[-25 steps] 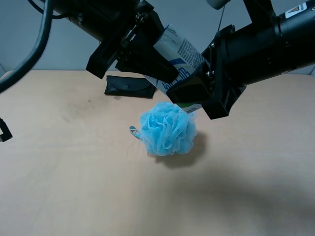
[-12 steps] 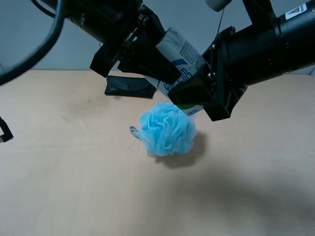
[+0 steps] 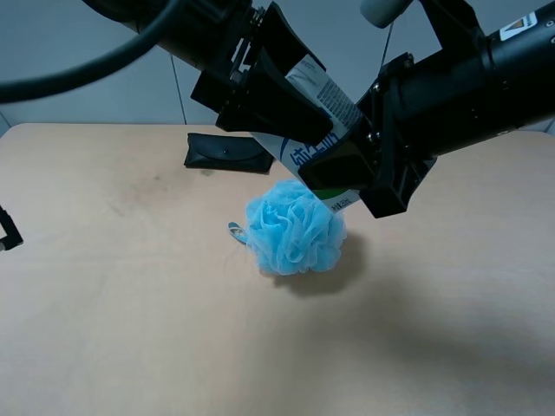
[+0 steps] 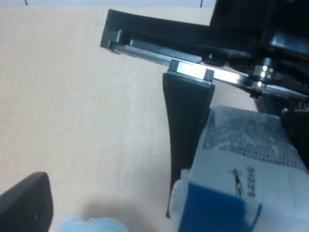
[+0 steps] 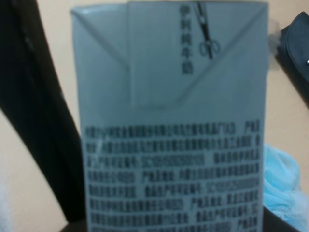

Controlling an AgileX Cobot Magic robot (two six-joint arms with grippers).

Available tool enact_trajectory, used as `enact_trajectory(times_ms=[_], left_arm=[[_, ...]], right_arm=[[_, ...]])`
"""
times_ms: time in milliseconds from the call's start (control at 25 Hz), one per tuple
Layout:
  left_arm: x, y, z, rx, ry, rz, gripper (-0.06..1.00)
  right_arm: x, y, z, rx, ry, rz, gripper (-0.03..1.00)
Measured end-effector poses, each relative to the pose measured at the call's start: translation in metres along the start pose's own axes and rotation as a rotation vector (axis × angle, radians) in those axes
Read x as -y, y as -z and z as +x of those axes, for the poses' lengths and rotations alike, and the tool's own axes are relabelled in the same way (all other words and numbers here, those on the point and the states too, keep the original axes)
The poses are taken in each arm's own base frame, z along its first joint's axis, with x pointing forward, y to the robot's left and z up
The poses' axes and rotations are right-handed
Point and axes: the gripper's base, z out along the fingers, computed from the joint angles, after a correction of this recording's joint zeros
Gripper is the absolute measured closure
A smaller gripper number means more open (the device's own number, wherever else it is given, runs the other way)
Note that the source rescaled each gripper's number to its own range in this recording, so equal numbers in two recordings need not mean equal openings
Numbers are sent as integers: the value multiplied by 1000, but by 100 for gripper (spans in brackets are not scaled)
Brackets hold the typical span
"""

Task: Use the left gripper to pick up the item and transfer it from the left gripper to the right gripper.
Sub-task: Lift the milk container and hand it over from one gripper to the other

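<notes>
The item (image 3: pixel 325 91) hangs in the air between the two arms, directly over the blue mesh sponge (image 3: pixel 295 227) and clear of the table (image 3: pixel 130 303). Its long axis stands steeply, nearer upright than level and somewhat tilted. The end with the block of fine print is up among the black fingers, and the green-marked end points down, just above the sponge's top. In the right wrist view the item (image 5: pixel 169 121) fills most of the picture, with the folded gable flaps beyond the fine print. The sponge (image 5: pixel 280 179) and the flat black pouch (image 5: pixel 299 48) show past one edge. The right hand (image 3: pixel 334 165) is pinching the item's lower half, one finger lying flat across the blue print. The left hand (image 3: pixel 303 121) covers the upper half from the other side. In its wrist view one finger (image 4: pixel 186 145) lies flat against the side of the item (image 4: pixel 246 159), and the opposite side is hidden, but this hand is loosened, not clamped. The pouch (image 3: pixel 227 152) lies on the table behind the sponge, apart from it.
</notes>
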Motion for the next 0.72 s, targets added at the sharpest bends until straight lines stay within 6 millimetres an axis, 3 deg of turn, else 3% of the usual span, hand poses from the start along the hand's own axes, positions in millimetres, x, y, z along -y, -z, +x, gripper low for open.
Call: enact_trajectory(times_ms=[720], left_arm=[[1,0,0,1,5,4,-3]], right_arm=[[0,0,0,0,0,0,97]])
